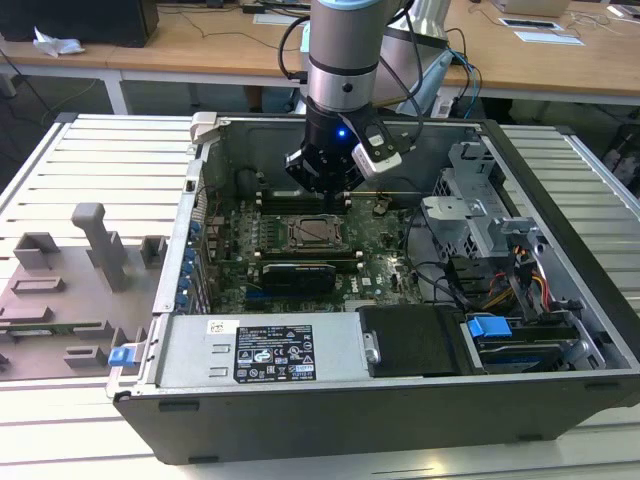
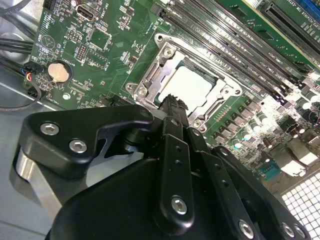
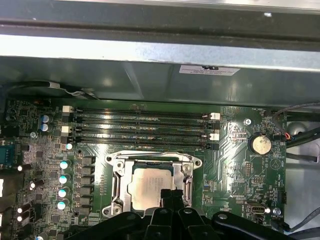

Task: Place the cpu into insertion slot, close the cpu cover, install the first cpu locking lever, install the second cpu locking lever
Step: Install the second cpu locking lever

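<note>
Going across the exterior view from its left: grey fixture blocks [image 1: 90,245] sit on the slatted table, right beside the open PC case [image 1: 560,200]. The power supply [image 1: 265,350] carries a label, print too small to read. The gripper [image 1: 322,178] hangs just above the insertion slot [image 1: 310,232], likely for socket work. In both wrist views the cpu [image 3: 150,184] lies flat in the slot, with the cpu cover [image 3: 116,165] apparently down around it. Fingers [image 2: 172,107] pinched narrow, holding nothing, tips close by the cover edge. Memory slots [image 3: 140,127] run beside the socket, coin cell [image 3: 260,144] further off. Board silkscreen unreadable
</note>
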You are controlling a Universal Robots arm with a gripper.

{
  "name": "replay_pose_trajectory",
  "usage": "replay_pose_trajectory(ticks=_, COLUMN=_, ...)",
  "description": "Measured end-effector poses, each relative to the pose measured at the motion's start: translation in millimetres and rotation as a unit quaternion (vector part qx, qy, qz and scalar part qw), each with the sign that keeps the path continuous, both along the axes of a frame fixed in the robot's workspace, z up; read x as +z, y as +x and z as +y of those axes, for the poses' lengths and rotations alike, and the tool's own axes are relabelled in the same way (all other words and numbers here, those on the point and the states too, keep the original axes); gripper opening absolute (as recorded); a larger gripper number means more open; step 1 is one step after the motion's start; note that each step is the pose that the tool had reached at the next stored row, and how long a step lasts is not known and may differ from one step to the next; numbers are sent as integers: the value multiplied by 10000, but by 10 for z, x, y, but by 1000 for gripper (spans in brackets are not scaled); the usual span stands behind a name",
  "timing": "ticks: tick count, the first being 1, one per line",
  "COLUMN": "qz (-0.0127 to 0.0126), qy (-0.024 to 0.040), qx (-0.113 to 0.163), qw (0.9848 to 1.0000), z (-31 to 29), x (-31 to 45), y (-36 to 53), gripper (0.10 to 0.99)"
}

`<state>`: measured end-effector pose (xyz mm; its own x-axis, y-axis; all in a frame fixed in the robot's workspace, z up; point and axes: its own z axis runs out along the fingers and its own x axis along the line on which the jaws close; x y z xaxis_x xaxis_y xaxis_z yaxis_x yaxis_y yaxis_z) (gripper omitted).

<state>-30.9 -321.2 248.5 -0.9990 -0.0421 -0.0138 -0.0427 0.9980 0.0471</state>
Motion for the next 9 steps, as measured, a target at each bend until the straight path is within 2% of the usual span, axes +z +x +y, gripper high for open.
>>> replay_pose_trajectory(ticks=6, qz=1, qy=-1, qx=0, qw=10000, z=-3, x=2, y=0, gripper=106)
replay_pose_trajectory(ticks=9, qz=0, qy=-1, qx=0, qw=10000, z=-33, x=0, y=-2, gripper=106)
